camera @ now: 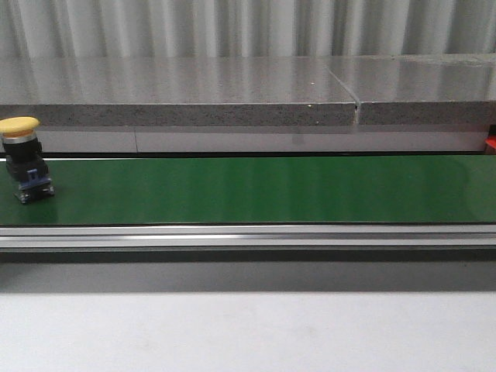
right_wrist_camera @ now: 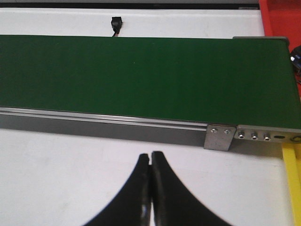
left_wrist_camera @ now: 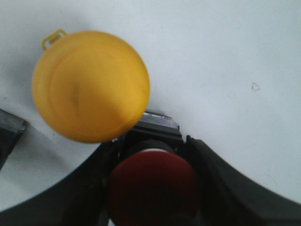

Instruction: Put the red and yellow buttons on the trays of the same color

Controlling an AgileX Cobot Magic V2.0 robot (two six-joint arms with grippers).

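Observation:
In the left wrist view my left gripper (left_wrist_camera: 150, 143) is shut on a red button (left_wrist_camera: 153, 188); its dark red cap sits between the black fingers (left_wrist_camera: 214, 174) and its black body points away over the white table. A yellow button's round cap (left_wrist_camera: 91, 84) lies close beside it, blurred. In the front view another yellow button (camera: 21, 159) stands upright on the green conveyor belt (camera: 256, 190) at its far left end. My right gripper (right_wrist_camera: 151, 157) is shut and empty above the white table, in front of the belt (right_wrist_camera: 141, 75). No gripper shows in the front view.
A red tray's edge (right_wrist_camera: 282, 19) shows beyond the belt's end, and a yellow tray's edge (right_wrist_camera: 292, 179) beside the table. A small black connector (right_wrist_camera: 115, 24) lies behind the belt. A grey stone ledge (camera: 232, 89) runs behind the conveyor.

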